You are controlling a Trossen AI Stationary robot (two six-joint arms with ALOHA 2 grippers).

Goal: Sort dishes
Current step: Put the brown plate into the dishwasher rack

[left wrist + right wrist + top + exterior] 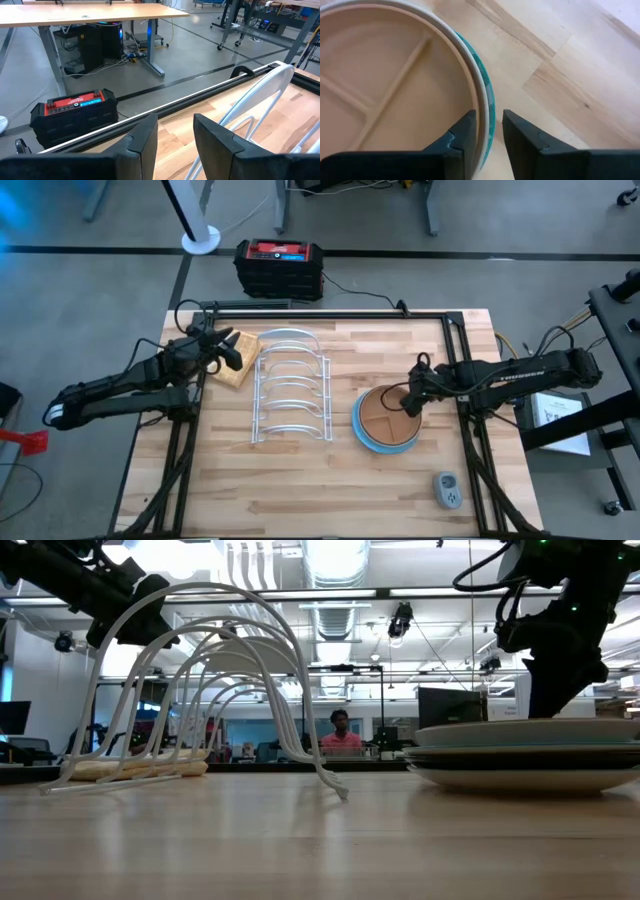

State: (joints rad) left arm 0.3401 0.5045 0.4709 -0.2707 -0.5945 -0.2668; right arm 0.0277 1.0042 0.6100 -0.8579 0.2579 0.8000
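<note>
Right gripper sits at the stack's rim, on the side facing away from the rack. In its wrist view the two fingers are slightly parted and straddle the rim of the top plate, one finger over the plate's floor, the other outside the edge. Not pinching yet, as far as I can judge: a gap shows between the pads and the rim passes through it.

Top plate is the brown divided one; its ridges are visible. Below it a pale rim, then a teal edge peeking out. Low view shows the stack as several plates nested flat on the table, so the rim is the only part a two-finger grip can get hold of. That explains the edge-on approach.

Rack stands empty but for a white plate upright at its far end, slots upright, well apart from the stack and between the two arms. Judgement: each plate must be lifted by the rim, tipped on edge and dropped into a slot.

Left gripper waits beyond the rack on the side opposite the stack, above the tan block. Fingers parted, holding nothing. It looks past the rack's wire toward the floor.

Risk: nested plates may lift together if the inner finger misses the gap under the top rim.
</note>
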